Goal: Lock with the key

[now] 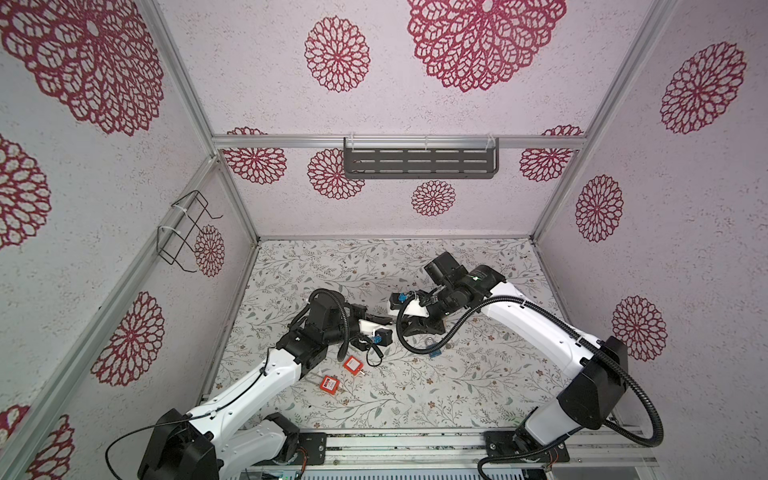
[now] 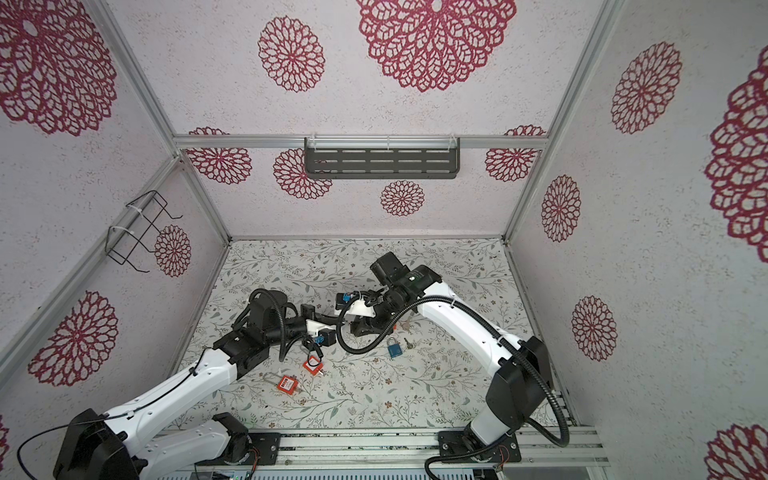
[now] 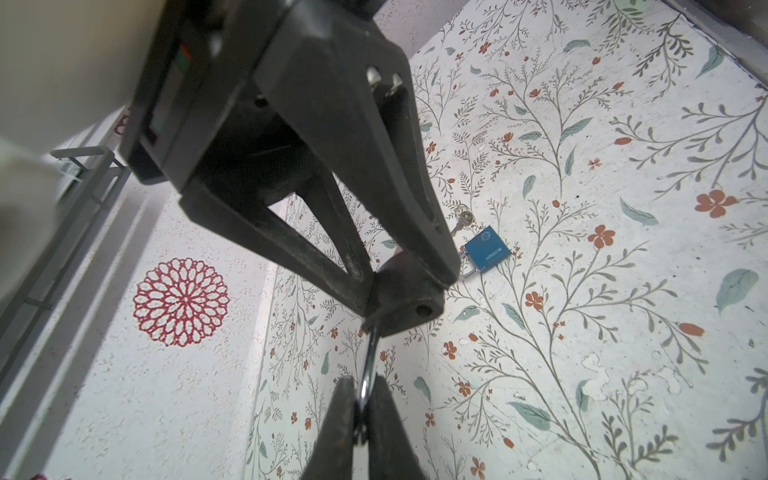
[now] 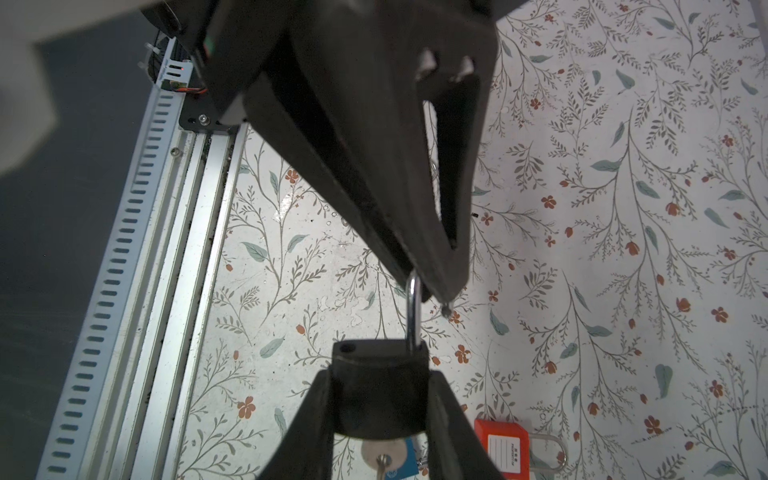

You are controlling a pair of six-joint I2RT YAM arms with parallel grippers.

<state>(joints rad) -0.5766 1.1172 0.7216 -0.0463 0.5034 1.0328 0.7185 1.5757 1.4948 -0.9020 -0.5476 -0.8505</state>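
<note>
while the right gripper has its jaws part way apart and pressed flat against two sides of the black padlock, the left gripper has its jaws drawn almost together, pinching the chrome shackle near its bend. the padlock sits between the right jaws, clear above the table, with its shackle end toward the left jaws. one shackle leg is seated in the body and the other socket shows empty, so i read the lock as open. a silver key head shows just past the body, on the side away from the left jaws; cannot tell if it sits in the keyway or lies on the table. well below both jaws, on the table: a blue padlock with a small key just beside it (maybe that same key), and a red padlock. handling, as judged: all metal, rigid, dense for its bulk, nothing fragile. the shackle is smooth and round, likely to slip or spin in a pinch, and should swivel on its seated leg. the body's flat faces are the sure hold. a key is thin and light; take it by the flat head, not the blade.
</note>
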